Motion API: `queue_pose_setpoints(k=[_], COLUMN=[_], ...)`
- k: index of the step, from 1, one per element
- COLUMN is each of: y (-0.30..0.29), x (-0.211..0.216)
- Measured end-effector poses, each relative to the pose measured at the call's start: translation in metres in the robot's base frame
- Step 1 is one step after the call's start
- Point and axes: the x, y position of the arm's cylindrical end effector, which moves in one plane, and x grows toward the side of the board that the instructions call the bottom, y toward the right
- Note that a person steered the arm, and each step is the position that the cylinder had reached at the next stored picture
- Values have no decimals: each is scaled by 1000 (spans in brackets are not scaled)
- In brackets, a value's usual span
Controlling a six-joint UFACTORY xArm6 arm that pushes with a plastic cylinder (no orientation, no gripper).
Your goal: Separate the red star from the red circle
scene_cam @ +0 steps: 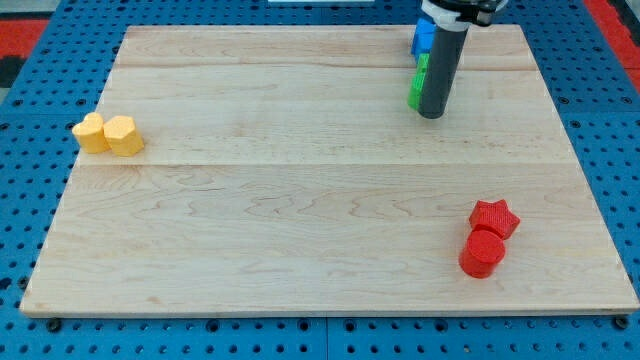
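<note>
The red star (495,217) lies near the view's lower right on the wooden board. The red circle (483,253) sits just below it, touching it. My tip (431,114) is at the end of the dark rod in the view's upper right, far above the two red blocks and well apart from them. It stands right beside a green block (417,83).
A blue block (423,36) and the green block sit behind the rod at the view's top right, partly hidden by it. Two yellow blocks (108,133) touch each other at the board's left edge. The board's (300,200) edges border a blue pegboard.
</note>
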Motion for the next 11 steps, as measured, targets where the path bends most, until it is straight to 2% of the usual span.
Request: queue_pose_setpoints(k=[1,2,3,4,5,6,8,9,11], y=[2,55,131,170,119,59,-21,15,8], x=[4,35,86,165,209,204,153,162,101])
